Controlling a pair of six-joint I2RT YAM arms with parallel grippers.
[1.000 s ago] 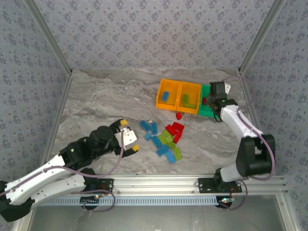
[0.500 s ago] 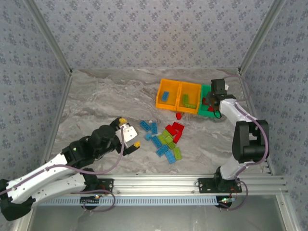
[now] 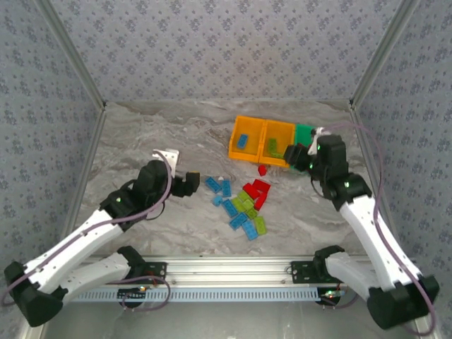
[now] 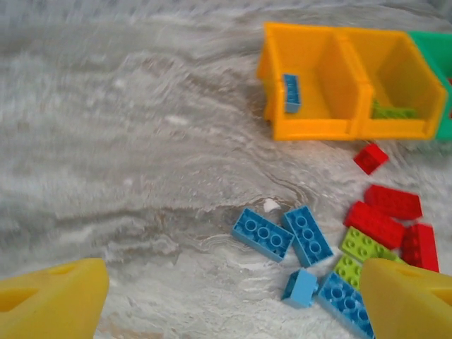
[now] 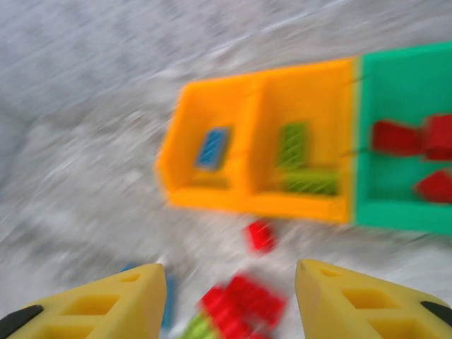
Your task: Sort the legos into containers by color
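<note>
While wide-jawed, left pincer [image 4: 226, 305] beside loose legos [image 4: 308, 236].

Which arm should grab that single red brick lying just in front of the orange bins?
Right. The right gripper hovers open beside the red brick, with the green bin holding reds close by. The left gripper sits farther off, by the blue bricks.

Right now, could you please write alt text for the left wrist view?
Blue, red and green legos lie scattered on a table ahead of the open left end effector. Beyond, joined containers: one orange bin holds a blue brick, the next green bricks.
</note>
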